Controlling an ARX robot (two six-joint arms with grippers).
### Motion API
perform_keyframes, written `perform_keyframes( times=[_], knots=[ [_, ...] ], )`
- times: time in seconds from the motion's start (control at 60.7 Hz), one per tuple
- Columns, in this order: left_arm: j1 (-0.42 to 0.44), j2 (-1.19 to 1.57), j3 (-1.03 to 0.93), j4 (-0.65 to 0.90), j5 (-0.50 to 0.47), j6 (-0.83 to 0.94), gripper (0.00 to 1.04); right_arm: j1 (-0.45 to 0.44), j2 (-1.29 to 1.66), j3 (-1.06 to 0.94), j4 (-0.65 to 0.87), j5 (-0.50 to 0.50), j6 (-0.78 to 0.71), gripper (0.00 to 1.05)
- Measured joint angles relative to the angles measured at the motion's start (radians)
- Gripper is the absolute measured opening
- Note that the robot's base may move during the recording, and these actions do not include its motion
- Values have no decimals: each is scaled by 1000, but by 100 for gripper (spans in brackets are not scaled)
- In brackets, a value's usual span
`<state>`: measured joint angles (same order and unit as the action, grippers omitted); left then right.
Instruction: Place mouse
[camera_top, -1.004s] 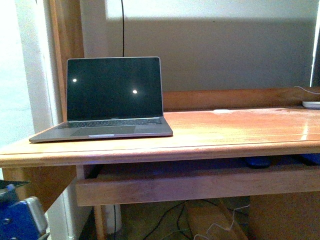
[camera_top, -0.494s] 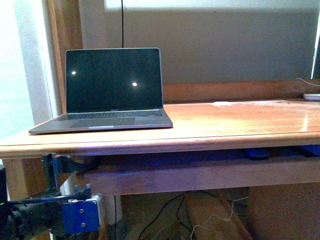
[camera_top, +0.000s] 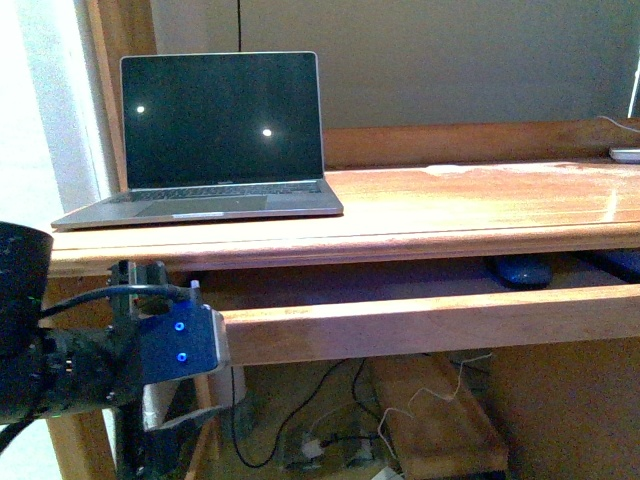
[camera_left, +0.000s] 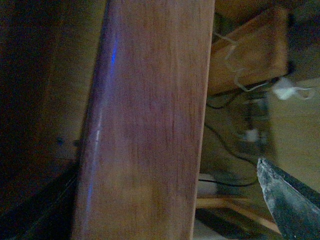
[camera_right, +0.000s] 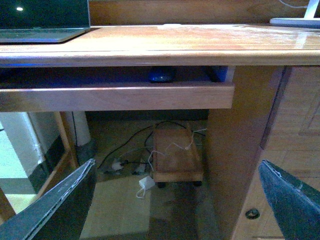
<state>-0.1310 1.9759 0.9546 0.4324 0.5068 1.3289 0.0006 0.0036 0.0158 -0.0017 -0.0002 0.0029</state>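
The mouse (camera_top: 518, 270), dark and rounded, lies on the pull-out tray (camera_top: 420, 322) under the desk top, towards the right. It also shows in the right wrist view (camera_right: 161, 76), behind the tray's front board (camera_right: 115, 97). My left gripper (camera_top: 185, 345), with its blue block, is open at the left end of the tray's front board. In the left wrist view that board (camera_left: 150, 125) runs down the middle of the frame and a finger (camera_left: 287, 200) shows on each side of it. My right gripper (camera_right: 175, 200) is open and empty, low in front of the desk, well short of the mouse.
An open laptop (camera_top: 215, 140) with a dark screen stands on the desk's left side. A white object (camera_top: 625, 155) lies at the far right edge. Another dark blue thing (camera_top: 620, 262) sits at the tray's right end. Cables and a low wooden trolley (camera_right: 175, 155) lie under the desk.
My left arm has risen from the lower left corner to the left end of the tray's front board. The front view now looks lower, and more of the tray and mouse shows.
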Motion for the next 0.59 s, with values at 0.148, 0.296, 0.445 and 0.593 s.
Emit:
perform_keyframes(
  times=[0.148,0.296,0.445,0.593],
  knots=[
    [8,-181,-119,-269,84,-7,97,0,0,0,0,0,0,97],
    [-6,-363,-274,-296,157,-201,97,0,0,0,0,0,0,97],
    [-48,-546,-375,-256,113,-562,97,0,0,0,0,0,0,97],
    [-117,-682,-532,98,-279,-984,85,0,0,0,0,0,0,97]
  ],
)
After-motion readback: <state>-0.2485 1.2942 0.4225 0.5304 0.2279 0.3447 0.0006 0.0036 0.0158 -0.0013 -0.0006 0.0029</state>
